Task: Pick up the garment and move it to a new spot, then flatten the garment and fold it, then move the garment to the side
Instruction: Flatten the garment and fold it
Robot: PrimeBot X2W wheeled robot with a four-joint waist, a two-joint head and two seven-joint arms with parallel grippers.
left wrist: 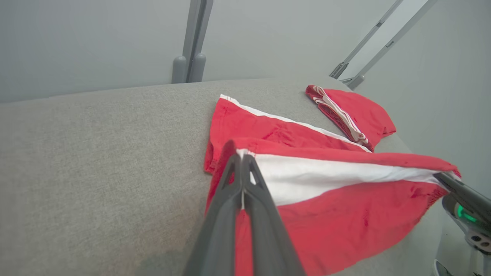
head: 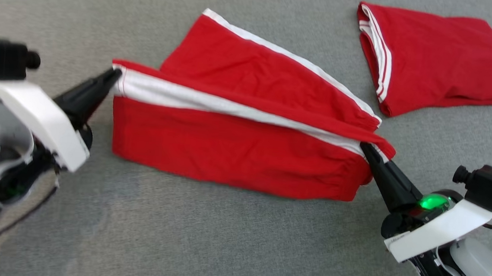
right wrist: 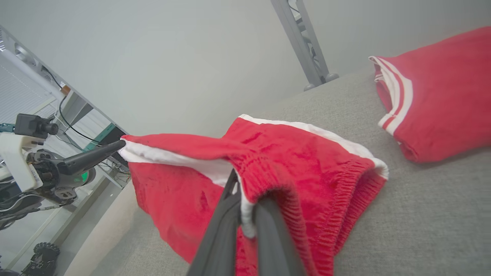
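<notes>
The garment [head: 236,146] is a pair of red shorts with white side stripes, lying on the grey padded table [head: 178,237]. One leg is lifted off the table and stretched taut between both grippers. My left gripper [head: 115,75] is shut on the hem corner at the left, seen close up in the left wrist view as the left gripper [left wrist: 241,155] pinching white stripe. At the elastic waistband my right gripper [head: 364,147] is shut on the cloth, as the right gripper [right wrist: 241,180] shows in the right wrist view. The other leg [head: 251,64] rests flat behind.
A second red garment [head: 437,60], folded, with white stripes, lies at the table's far right. The same folded garment [left wrist: 353,113] appears beyond the shorts in the left wrist view. Grey frame posts [left wrist: 191,42] stand behind the table's far edge.
</notes>
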